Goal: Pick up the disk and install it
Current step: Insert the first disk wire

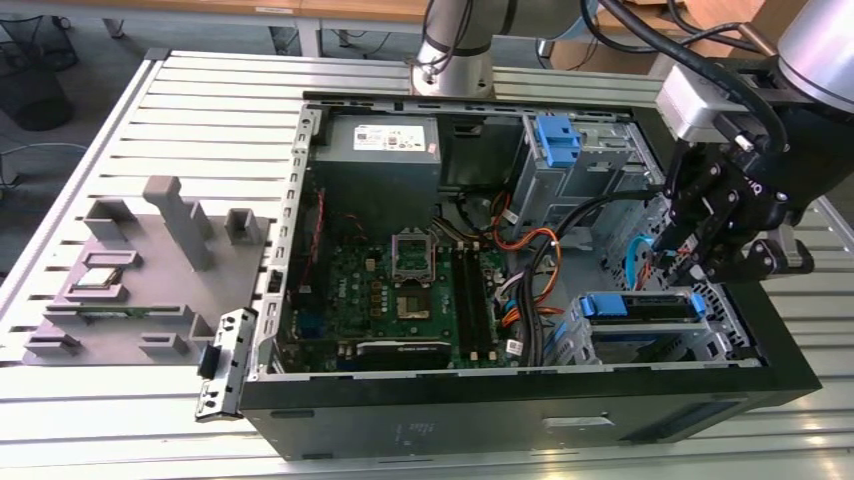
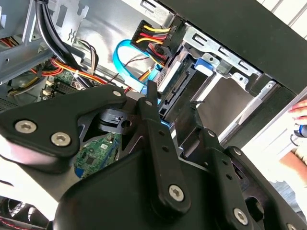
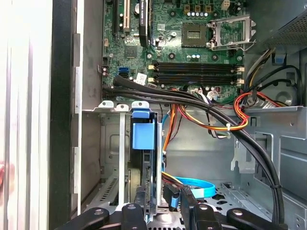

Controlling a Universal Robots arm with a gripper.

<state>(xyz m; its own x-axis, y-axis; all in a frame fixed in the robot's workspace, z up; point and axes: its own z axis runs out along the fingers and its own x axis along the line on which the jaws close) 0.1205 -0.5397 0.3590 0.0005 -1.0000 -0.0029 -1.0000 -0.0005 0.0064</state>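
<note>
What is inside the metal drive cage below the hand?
The disk sits in the cage on its blue carrier, edge-on in the first wrist view. The cage walls cover its flat faces.

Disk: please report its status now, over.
Gripper right over disk. Disk sits in drive bay. Blue cable close beside it.

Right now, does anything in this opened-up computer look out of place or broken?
Nothing looks broken. A metal bracket is swung open on the edge of the computer case, and the processor socket sits bare, with no cooler on it.
</note>
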